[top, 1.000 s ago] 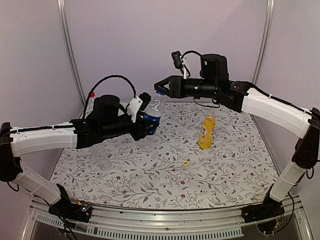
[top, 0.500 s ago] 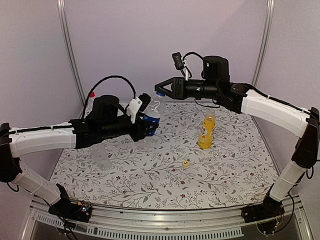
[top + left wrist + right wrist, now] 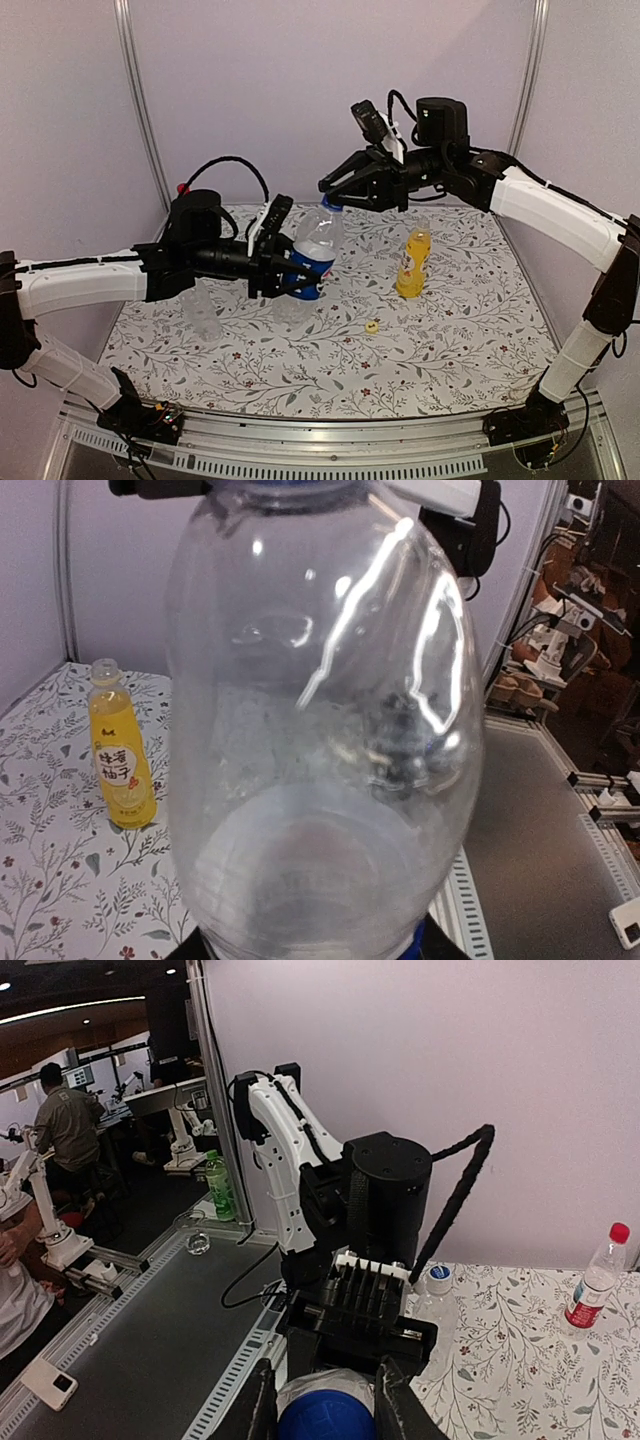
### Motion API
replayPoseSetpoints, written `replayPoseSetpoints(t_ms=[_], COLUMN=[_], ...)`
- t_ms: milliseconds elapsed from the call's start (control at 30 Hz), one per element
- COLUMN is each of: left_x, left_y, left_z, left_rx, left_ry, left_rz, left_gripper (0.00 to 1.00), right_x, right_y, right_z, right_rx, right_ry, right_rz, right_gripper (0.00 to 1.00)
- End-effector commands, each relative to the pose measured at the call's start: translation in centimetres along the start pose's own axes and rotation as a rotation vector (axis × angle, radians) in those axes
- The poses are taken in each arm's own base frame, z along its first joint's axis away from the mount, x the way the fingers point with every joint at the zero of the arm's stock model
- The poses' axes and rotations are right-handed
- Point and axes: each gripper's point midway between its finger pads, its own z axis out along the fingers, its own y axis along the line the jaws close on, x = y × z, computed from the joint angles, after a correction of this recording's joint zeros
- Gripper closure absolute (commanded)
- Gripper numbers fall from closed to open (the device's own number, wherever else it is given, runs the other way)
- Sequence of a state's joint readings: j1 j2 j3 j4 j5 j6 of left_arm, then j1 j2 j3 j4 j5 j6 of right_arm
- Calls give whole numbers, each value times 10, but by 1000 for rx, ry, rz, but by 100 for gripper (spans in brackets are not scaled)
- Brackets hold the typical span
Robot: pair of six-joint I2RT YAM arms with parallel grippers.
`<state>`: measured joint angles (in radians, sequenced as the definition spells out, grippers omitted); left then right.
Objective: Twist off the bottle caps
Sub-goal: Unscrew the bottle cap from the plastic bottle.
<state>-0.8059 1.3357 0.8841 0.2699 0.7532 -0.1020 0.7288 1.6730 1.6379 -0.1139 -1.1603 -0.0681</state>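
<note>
Bottle work at mid-table: the left gripper (image 3: 290, 265) is clamped around the body of the blue-label bottle (image 3: 318, 240), held above the table (image 3: 470, 330) left of centre, while the right gripper (image 3: 335, 195) pinches its blue cap (image 3: 330, 203) from the right. Rightward, the yellow bottle (image 3: 412, 262) stands upright, a loose yellow cap (image 3: 371, 326) near it, both well apart from the right edge.

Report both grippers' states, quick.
Left gripper: closed on the blue-label bottle, gripping its body.
Right gripper: closed on that bottle's cap.
</note>
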Motion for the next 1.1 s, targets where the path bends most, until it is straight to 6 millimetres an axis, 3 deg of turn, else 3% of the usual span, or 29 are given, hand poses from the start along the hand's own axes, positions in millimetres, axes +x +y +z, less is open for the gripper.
replayPoseSetpoints(t_ms=[0,100,167,233,300,433,600,800,1067], left_x=[-30,-29,-27,-26,-23,-19,-15,-13,-14], left_y=[-13,11,29,47,57,68,78,85,90], left_z=[-6,-6,-8,-12,-14,-16,-19,-22,-27], left_rx=[83,-61,-170,-277,-344,-443,-550,-623,-679], left_ry=[-93,-84,-71,-59,-46,-20,8,29,34], left_rz=[64,54,47,45,45,60,81,89,96], left_gripper=[61,61,61,61,61,60,59,59,59], right_x=[16,12,4,-7,-19,-38,-39,-22,-7], right_y=[-2,-15,-20,-24,-29,-49,-78,-96,-97], right_z=[-4,-6,-10,-14,-20,-34,-49,-35,-7], right_rx=[-38,60,126,184,248,421,630,685,623], right_ry=[32,30,6,-28,-63,-141,-211,-178,-131], right_rz=[7,32,46,93,139,222,340,404,427], right_gripper=[81,48,31,18,11,7,8,12,20])
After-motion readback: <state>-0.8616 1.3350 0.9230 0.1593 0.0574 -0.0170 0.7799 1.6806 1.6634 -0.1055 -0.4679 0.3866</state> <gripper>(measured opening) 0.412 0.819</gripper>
